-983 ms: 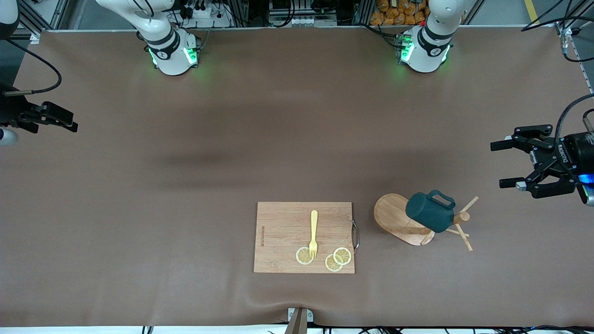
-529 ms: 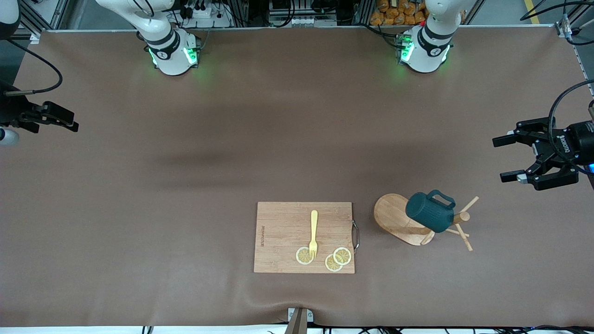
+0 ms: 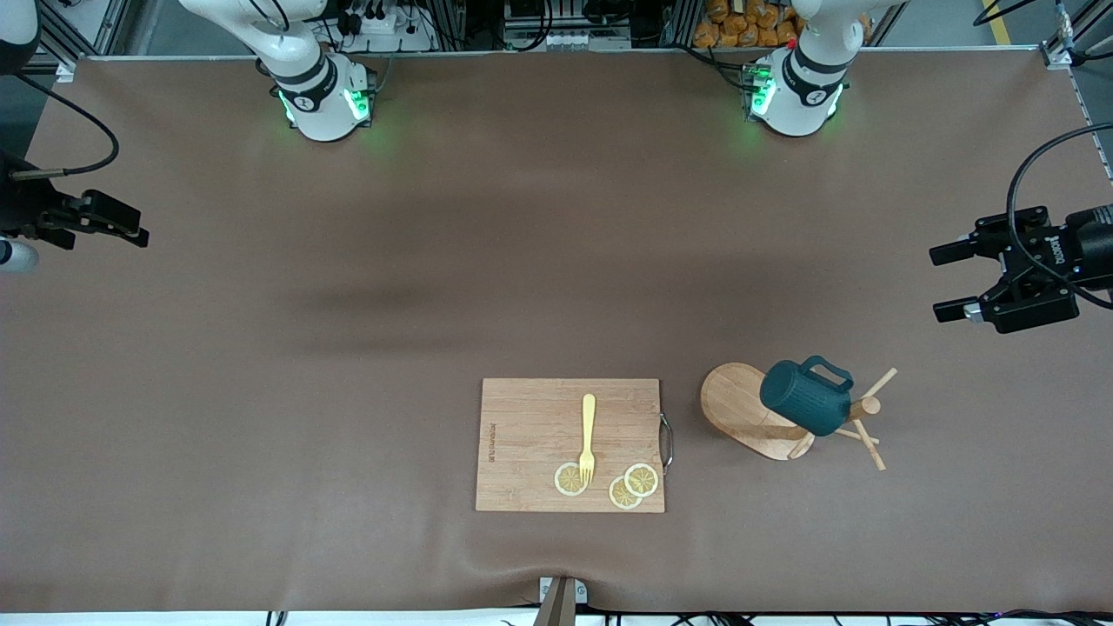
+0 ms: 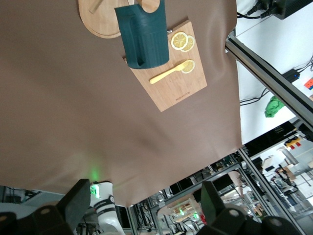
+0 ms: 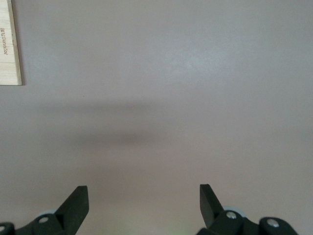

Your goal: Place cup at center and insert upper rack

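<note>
Left tool (image 3: 949,281) shifted, cup (image 3: 804,398) unmoved

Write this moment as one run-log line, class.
cup: on upper rack, which stands upright beside cutting board | left end effector: open, empty, over bare table | right end effector: waiting at table edge

Left gripper (image 3: 949,281) and right gripper (image 3: 139,233) hover, fingers spread.

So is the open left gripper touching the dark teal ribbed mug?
Apart. In the front view, the left gripper hangs open over bare table, away from the mug.
</note>
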